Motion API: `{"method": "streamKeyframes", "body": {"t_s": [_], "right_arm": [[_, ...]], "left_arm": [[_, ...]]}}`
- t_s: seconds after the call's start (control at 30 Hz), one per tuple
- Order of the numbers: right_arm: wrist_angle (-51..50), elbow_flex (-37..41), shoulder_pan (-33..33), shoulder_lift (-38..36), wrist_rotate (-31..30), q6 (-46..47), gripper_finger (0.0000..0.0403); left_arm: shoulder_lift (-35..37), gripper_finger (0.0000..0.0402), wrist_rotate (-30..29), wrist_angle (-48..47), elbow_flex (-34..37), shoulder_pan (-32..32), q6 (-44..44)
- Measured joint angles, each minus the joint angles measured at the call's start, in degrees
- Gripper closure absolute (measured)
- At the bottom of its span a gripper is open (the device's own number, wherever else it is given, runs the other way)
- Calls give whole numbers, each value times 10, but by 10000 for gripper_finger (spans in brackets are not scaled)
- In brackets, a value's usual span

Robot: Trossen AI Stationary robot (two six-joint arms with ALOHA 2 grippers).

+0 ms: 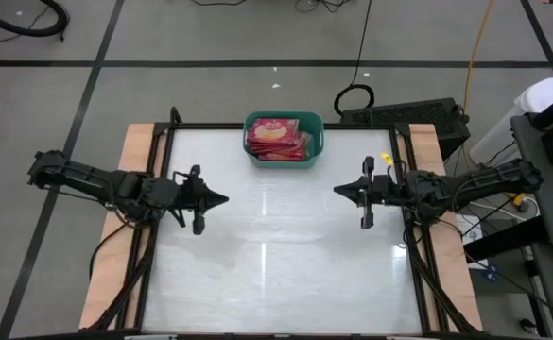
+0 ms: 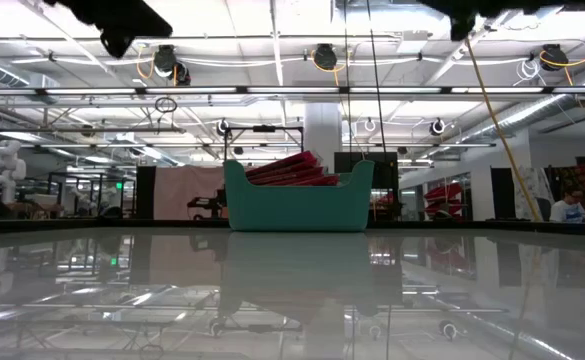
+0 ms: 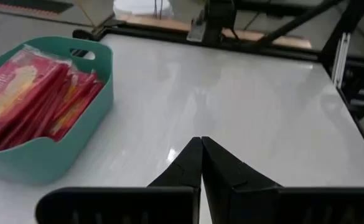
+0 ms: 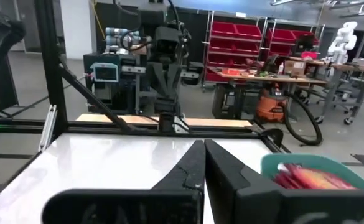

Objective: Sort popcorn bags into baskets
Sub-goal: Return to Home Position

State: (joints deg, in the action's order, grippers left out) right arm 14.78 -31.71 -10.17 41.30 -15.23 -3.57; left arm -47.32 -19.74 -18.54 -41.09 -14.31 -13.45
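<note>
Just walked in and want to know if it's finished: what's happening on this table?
Nothing is being handled right now. The red popcorn bags are piled in the teal basket at the far edge of the table; I see none outside it. The left gripper and right gripper hover above the table, facing each other, both shut and empty.

We counted one basket (image 1: pixel 284 163), a left gripper (image 1: pixel 224 199) and a right gripper (image 1: pixel 336 192): two; bags (image 1: pixel 278 135) overlapped beyond counting.
</note>
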Motion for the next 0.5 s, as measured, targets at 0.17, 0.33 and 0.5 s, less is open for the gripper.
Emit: {"method": "streamKeyframes", "body": {"t_s": [0.17,0.33,0.5], "right_arm": [[9,70,0,-56,-1,-1,403],[8,121,0,-108,-31,-8,403],[9,165,1,-151,-22,5,403]], "left_arm": [[12,397,2,93,72,1,-1],[22,398,3,124,122,6,-9],[42,397,4,138,165,12,-23]]}}
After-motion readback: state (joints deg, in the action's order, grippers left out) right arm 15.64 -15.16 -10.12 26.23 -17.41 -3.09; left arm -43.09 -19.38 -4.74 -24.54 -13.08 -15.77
